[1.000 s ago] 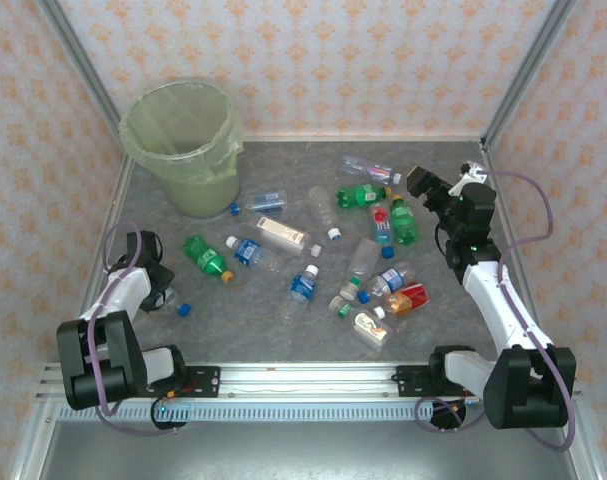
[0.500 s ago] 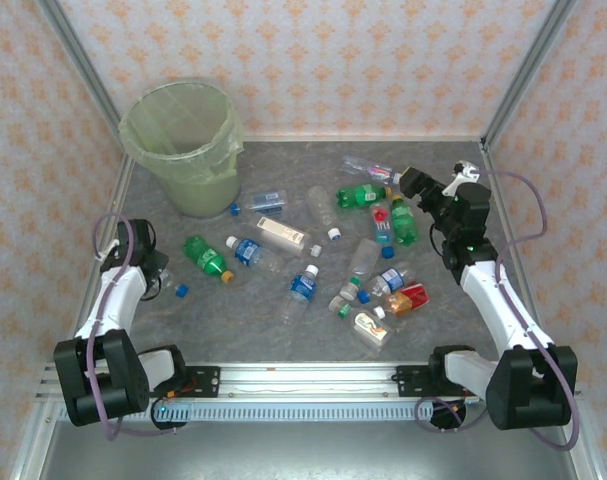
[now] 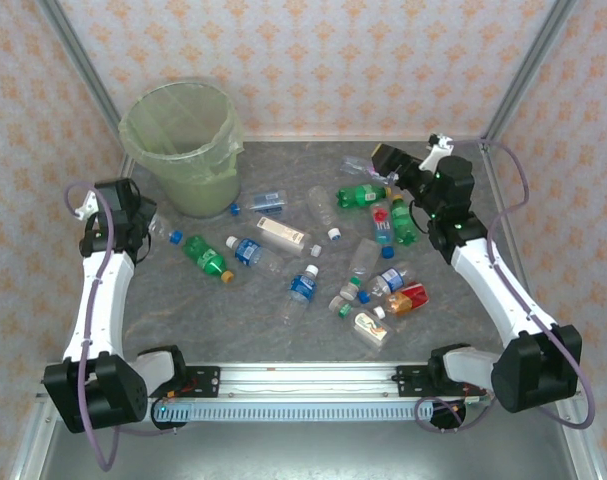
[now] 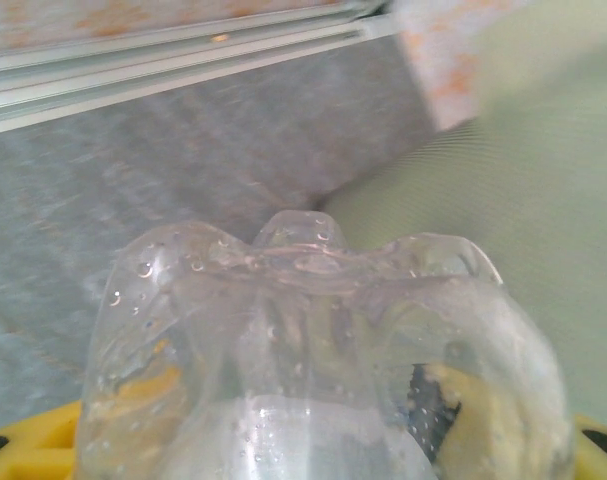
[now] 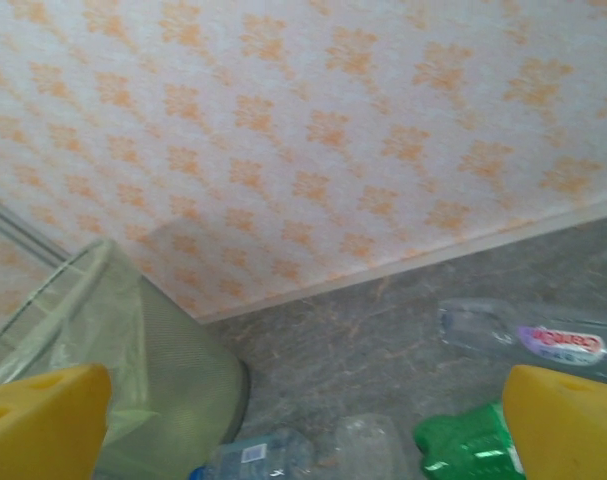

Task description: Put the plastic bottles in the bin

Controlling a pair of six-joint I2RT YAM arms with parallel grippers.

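Left wrist view, close up: clear plastic bottle [image 4: 313, 340], lobed base beaded with droplets, pinched between the yellow left fingers [image 4: 23, 455], with the round translucent pale-green plastic bin [image 4: 523, 150] just beyond. Top external view: that bottle's blue cap [image 3: 176, 238], the bin's thin crinkled liner, and more small plastic bottles [image 3: 303, 287] scattered across the mottled grey worktop [image 3: 253, 330]. Right wrist view: yellow right fingers [image 5: 43, 420] spread wide, empty.

Roughly fifteen plastic bottles [image 3: 303, 285] and one bin [image 3: 195, 182].
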